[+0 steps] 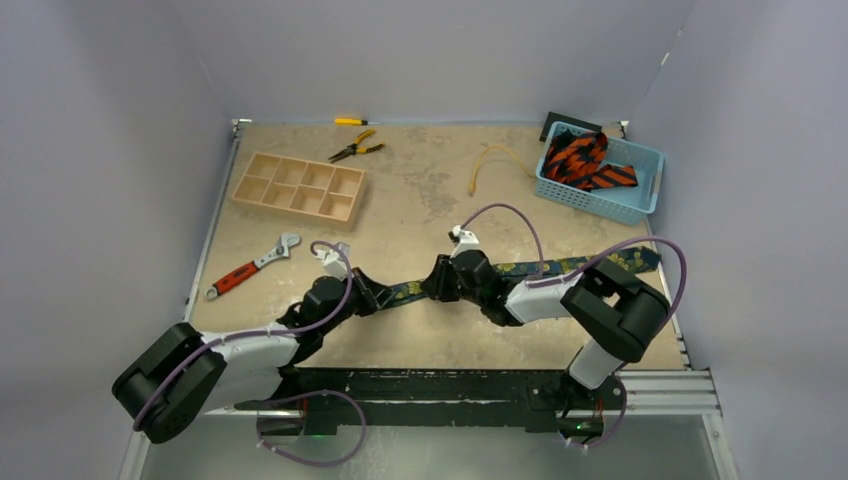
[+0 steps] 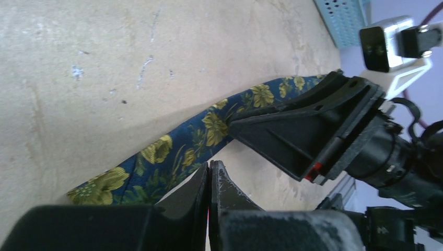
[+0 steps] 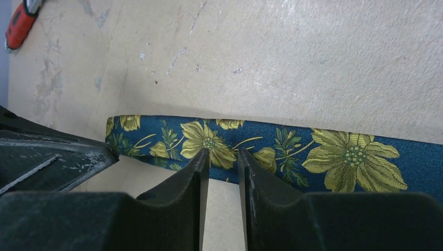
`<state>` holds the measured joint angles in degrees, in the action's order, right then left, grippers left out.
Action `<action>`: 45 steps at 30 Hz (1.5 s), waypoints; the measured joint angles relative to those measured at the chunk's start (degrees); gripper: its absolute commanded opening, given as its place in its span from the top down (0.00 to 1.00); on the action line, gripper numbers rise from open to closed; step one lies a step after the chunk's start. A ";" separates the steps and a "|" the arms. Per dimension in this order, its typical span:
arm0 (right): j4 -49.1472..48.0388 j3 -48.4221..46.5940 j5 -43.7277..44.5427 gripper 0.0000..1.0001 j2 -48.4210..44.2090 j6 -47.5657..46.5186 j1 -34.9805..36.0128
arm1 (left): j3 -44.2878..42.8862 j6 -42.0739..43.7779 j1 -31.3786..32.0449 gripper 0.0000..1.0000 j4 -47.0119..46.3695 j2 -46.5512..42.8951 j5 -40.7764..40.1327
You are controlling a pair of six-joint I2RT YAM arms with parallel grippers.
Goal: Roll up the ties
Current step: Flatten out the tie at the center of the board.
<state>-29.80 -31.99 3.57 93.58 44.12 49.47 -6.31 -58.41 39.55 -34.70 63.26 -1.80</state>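
Closest to the left wrist lens, the left tool [image 2: 209, 168] has its two black fingers [image 2: 196, 198] pressed flat together with no gap. Their tips sit at the near edge of the navy tie [image 2: 172, 151], close to its end; whether any fabric is nipped between them I cannot tell. The right tool [image 3: 223, 155] stands narrow, a slim gap showing between its fingertips. These overlap the near edge of the same tie, with nothing visibly clamped.

As for the task, it looks barely begun. The navy tie, printed with yellow flowers, lies flat and unrolled on the table [image 1: 430, 205]. It runs from the left tool across to the right side, and no turn or coil shows anywhere along it. The orange-and-black ties [image 1: 585, 160] sit heaped in the blue basket [image 1: 592, 202] at the far right corner, well apart from both tools and not yet laid out. By this judgement every tie is left to roll, and the first roll has not started.

Both arms reach low over the table toward its middle. The left arm [image 1: 250, 348] stretches from its base at lower left up and rightward. The right arm [image 1: 545, 298] bends at a raised elbow on the right, its forearm running leftward along the tie. The two tools face each other just a short stretch of tie apart.
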 measured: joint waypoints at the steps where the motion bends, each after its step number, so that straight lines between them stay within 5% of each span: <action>1: -1.29 0.61 0.11 0.69 -0.11 0.07 0.00 | 0.11 -0.44 0.00 1.00 -1.40 0.63 0.50; 22: -11.30 12.48 1.38 0.68 -6.05 1.42 0.02 | 5.22 -0.59 0.00 1.00 -3.21 1.31 1.18; 24: -10.95 12.59 1.49 0.68 -6.45 1.40 0.02 | 5.60 -0.90 0.00 0.78 -0.96 -3.04 1.11; 28: -10.45 13.14 1.90 0.68 -7.43 1.36 0.02 | 5.57 -4.94 0.02 0.57 7.23 -18.27 -0.66; 32: -10.36 13.46 2.40 0.67 -7.82 1.31 0.02 | 5.57 -10.60 0.02 0.16 18.62 -33.55 -2.75; 37: -10.38 13.46 2.86 0.67 -7.85 1.29 0.02 | 5.57 -16.63 0.02 0.09 29.99 -38.60 -2.69; 45: -10.51 13.46 2.89 0.67 -7.82 1.29 0.02 | 2.08 -20.52 0.02 0.28 29.11 -19.93 2.43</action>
<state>-40.32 -18.52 6.46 85.76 45.41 49.50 -4.23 -78.94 39.57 -5.58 43.33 0.62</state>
